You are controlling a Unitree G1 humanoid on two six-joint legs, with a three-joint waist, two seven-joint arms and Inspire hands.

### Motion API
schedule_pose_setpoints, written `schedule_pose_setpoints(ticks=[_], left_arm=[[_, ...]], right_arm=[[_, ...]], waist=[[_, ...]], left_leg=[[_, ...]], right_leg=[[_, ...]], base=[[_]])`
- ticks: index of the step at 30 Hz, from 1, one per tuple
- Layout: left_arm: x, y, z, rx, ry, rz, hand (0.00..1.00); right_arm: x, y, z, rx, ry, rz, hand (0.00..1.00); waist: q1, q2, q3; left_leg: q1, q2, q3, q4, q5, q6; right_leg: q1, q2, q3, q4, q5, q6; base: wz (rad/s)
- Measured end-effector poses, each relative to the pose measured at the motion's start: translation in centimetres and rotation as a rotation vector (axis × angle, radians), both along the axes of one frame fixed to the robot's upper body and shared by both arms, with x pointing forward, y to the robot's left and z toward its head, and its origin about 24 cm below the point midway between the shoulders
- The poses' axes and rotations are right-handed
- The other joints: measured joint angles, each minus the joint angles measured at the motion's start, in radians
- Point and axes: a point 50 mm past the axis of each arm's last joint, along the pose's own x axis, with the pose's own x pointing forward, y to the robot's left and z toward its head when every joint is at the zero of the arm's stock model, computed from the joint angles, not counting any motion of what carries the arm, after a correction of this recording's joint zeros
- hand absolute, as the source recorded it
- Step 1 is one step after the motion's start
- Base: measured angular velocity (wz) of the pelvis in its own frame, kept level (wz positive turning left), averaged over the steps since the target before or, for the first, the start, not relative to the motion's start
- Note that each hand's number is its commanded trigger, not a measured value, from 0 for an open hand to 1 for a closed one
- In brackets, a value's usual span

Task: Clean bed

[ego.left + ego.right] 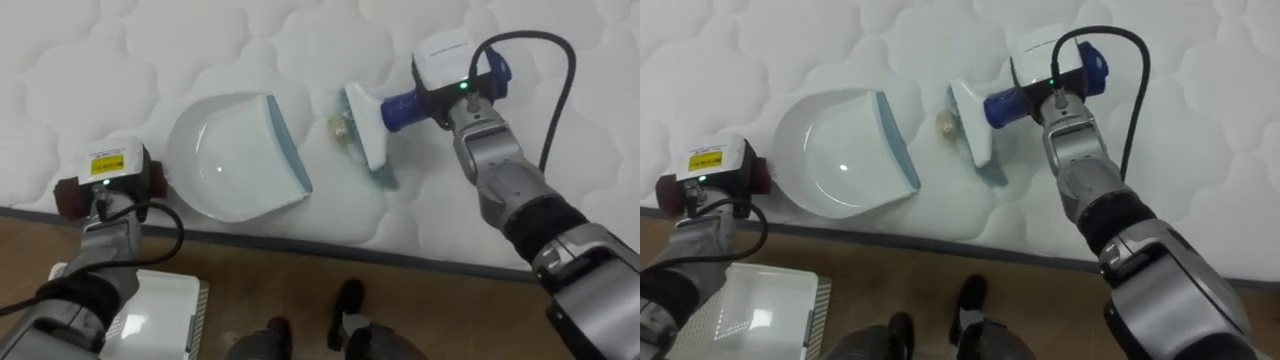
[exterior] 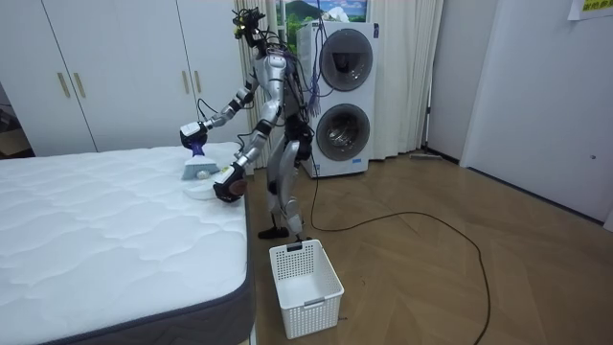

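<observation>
A white plastic brush with a blue handle (image 1: 368, 128) is gripped in the right hand (image 1: 455, 95). A small yellowish clump of debris (image 1: 343, 127) lies unswept on the white quilted mattress (image 1: 300, 40). A round white dustpan (image 1: 235, 155) is set at the clump's 9 o'clock. The left hand grasps the dustpan's handle.

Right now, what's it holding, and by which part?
Its right hand holds the brush by the blue handle; left hand, the dustpan by its red handle.

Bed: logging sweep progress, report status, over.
Right robot hand shut on brush; left robot hand at dustpan handle. Debris on mattress between brush and dustpan. Nothing blocking.
</observation>
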Motion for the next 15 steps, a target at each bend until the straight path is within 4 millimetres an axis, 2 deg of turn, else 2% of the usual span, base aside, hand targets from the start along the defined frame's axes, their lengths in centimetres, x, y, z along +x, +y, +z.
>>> schedule_pose_setpoints(ticks=[10,15], left_arm=[[-0.3,-0.9,-0.8,-0.024,0.018,-0.018,1.00],[-0.7,-1.3,-1.4,-0.014,0.038,-0.040,1.00]], right_arm=[[-0.2,0.8,-0.2,0.002,0.017,0.045,1.00],[-0.9,2.7,-0.5,0.023,0.026,0.121,1.00]], waist=[[0.019,0.002,-0.0007],[0.026,0.015,-0.0079]], left_leg=[[0.008,-0.006,0.002,0.000,0.005,0.002],[0.010,-0.007,0.004,0.000,0.006,0.001]], right_leg=[[0.001,-0.009,0.001,0.016,0.000,0.000],[0.001,-0.009,0.004,0.018,0.000,0.000]], base=[[0.00],[0.00]])
